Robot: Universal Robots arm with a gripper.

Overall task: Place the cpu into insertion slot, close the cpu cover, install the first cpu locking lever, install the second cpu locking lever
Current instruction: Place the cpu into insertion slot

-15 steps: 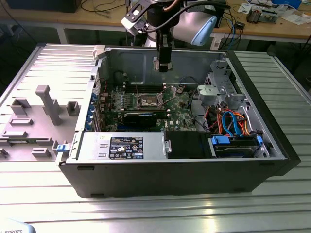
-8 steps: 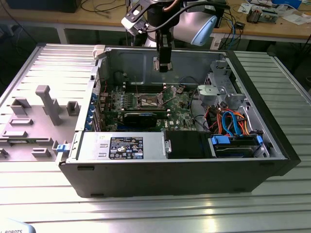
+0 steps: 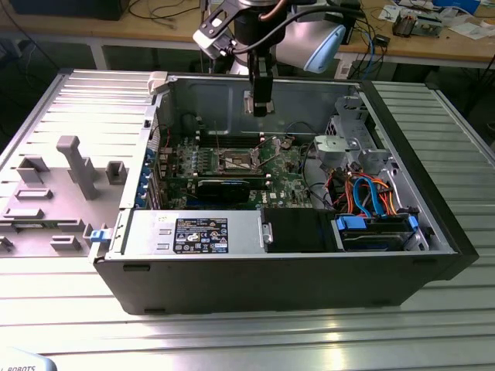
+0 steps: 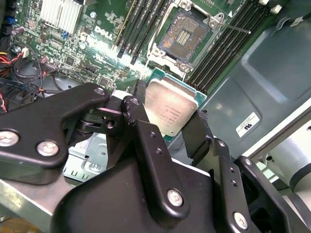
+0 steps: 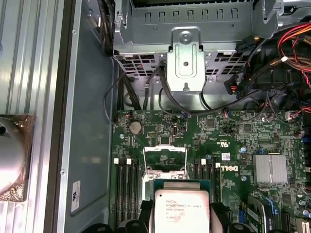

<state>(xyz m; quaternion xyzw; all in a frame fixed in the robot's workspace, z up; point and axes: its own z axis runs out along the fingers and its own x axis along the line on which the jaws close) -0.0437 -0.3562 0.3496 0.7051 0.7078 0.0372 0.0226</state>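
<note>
Jaws clamp the cpu (image 4: 171, 111), arm (image 3: 255, 31) pointing down into the case (image 3: 271, 286) near the insertion slot (image 4: 187, 33).

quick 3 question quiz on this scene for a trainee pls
1. True or false: the cpu already sits in the insertion slot.
2. What is the gripper shut on? A) the cpu B) a memory stick C) nothing
3. Fill in: the empty insertion slot is part of the green ____.

Key: 1 false, the cpu is held above the board, apart from the slot. 2 A. 3 motherboard.
</note>
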